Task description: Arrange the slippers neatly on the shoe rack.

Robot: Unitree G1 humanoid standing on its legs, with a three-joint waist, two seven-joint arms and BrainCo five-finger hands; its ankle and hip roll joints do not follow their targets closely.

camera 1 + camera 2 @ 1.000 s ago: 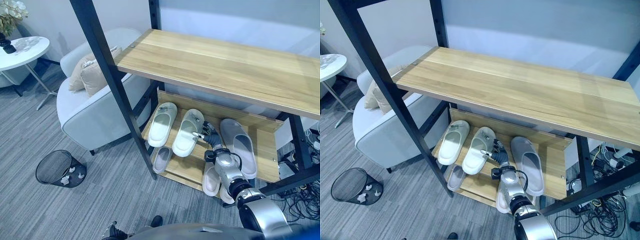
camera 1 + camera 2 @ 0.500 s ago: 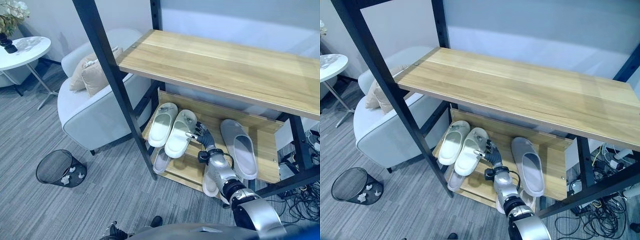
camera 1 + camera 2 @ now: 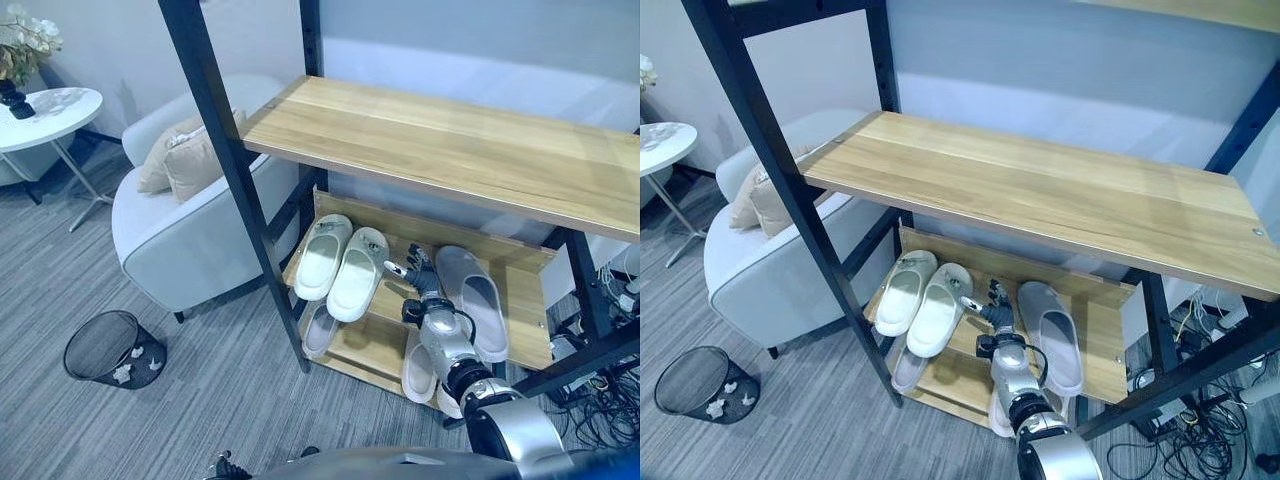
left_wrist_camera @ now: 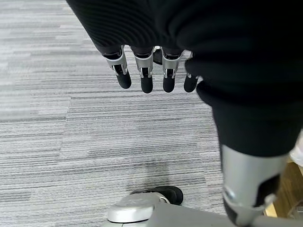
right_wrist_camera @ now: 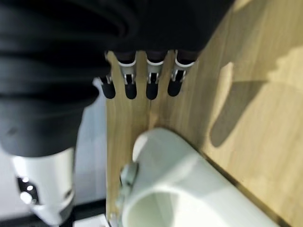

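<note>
While my right hand (image 3: 418, 275) hovers with fingers loosely spread between the pale pair (image 3: 340, 262) and the grey slipper (image 3: 472, 298) on the shelf (image 3: 520, 300), I should nudge gently, keeping toes aligned.

Grey striped carpet (image 3: 120, 270); pale armchair (image 3: 190, 225); round side table (image 3: 45, 105); mesh wastebasket (image 3: 110, 348).

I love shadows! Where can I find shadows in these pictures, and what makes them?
Right wrist view: a dark shadow lies on the wooden shelf beside the pale slipper, probably cast by the right hand above it. Left eye view: the carpet is darkest under the armchair. Right eye view: the top board is brightly but unevenly lit, with soft shadows at its ends.
</note>
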